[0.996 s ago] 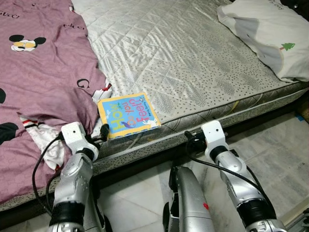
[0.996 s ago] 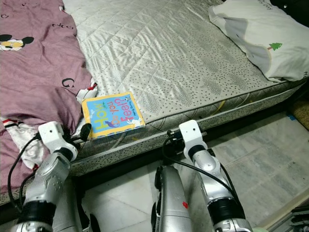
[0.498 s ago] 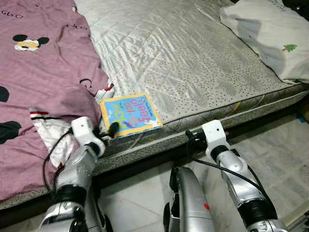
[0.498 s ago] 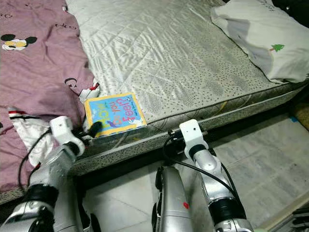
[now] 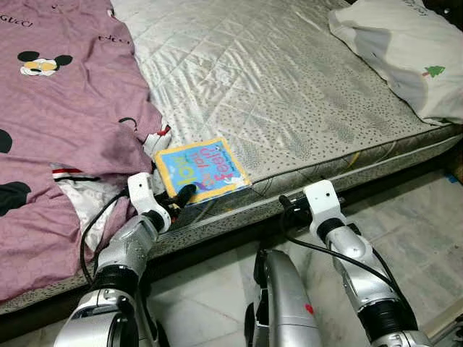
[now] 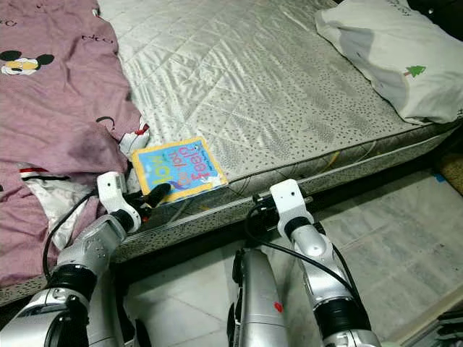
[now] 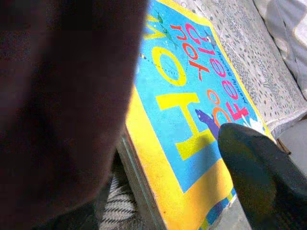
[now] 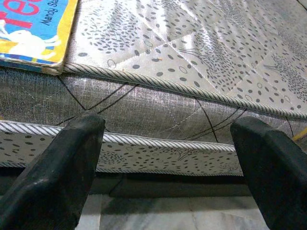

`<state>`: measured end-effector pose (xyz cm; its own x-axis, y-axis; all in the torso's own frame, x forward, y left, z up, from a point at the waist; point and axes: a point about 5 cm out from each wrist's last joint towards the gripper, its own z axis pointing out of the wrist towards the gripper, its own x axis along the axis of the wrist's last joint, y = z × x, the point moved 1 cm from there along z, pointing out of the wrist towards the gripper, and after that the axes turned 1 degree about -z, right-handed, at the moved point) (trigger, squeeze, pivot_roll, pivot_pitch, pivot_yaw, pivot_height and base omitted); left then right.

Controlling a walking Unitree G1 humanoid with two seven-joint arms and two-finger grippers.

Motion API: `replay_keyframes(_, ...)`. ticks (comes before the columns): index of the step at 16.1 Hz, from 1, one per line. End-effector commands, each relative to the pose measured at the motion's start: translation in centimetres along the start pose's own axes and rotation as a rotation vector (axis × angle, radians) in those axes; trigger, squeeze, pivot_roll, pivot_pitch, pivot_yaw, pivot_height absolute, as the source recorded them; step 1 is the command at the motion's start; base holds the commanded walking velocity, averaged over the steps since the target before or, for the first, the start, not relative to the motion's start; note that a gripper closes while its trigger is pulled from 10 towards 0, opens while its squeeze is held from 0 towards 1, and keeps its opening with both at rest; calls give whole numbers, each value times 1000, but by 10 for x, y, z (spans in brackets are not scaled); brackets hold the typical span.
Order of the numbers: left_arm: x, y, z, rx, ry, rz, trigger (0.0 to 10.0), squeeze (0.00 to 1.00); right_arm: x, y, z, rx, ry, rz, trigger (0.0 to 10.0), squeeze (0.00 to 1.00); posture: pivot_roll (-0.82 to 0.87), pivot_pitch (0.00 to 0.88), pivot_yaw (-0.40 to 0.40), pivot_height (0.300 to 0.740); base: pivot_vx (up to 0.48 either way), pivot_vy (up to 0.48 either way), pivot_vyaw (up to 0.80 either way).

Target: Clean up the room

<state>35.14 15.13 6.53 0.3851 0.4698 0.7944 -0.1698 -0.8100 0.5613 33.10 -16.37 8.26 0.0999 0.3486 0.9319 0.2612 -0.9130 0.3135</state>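
Note:
A blue and yellow children's book (image 5: 206, 166) lies on the grey quilted mattress (image 5: 289, 94), close to its front edge and turned at an angle. My left gripper (image 5: 184, 195) is at the book's near left corner. In the left wrist view one black finger (image 7: 256, 172) rests on the cover (image 7: 192, 96), while the other is a dark blur beside the book's edge, so the gripper looks open at the corner. My right gripper (image 8: 168, 158) is open, held low in front of the mattress side (image 8: 158, 120), apart from the book.
A pink cartoon-mouse blanket (image 5: 65, 94) covers the left of the bed, with a white cloth (image 5: 79, 206) under its edge. A white pillow (image 5: 405, 50) lies at the far right. Marble floor (image 5: 427, 217) runs along the bed's front.
My left arm has swung right, bringing its fingers onto the book's near corner. The book has turned and shifted slightly right. The right arm has stayed put.

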Motion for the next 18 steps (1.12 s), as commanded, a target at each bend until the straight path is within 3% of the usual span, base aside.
replay_keyframes(1, -22, 9, 3, -50, -82, -29, 0, 0, -3, 4, -3, -8, -15, -9, 10000, 0, -140, 199, -115, 520, 0, 0, 0)
replay_keyframes(3, -25, 7, 3, -36, -94, -15, 0, 0, -3, 3, -3, -7, -17, -10, 10000, 0, -138, 201, -115, 520, 0, 0, 0)
replay_keyframes(5, -25, 9, 4, -45, -95, -13, 745, 0, -3, 2, -3, -5, -15, -9, 10000, 0, -135, 200, -116, 520, 0, 0, 0)
replay_keyframes(6, -25, 12, 5, -57, -88, -33, 0, 0, -3, 1, -3, -2, -15, -8, 10000, 0, -135, 200, -116, 520, 0, 0, 0)
replay_keyframes(10, -22, 13, 5, -57, -38, -82, 0, 0, -2, 0, -1, 1, -13, -9, 10000, 0, -132, 194, -120, 520, 0, 0, 0)
replay_keyframes(16, 14, 13, 7, -40, 174, -90, 0, 0, -1, 0, 1, -6, -8, -10, 10000, 0, -127, 182, -119, 520, 0, 0, 0)
replay_keyframes(18, 32, 16, 7, -47, 252, -45, 0, 0, 0, 1, 2, -14, -6, -13, 10000, 0, -126, 178, -120, 520, 0, 0, 0)
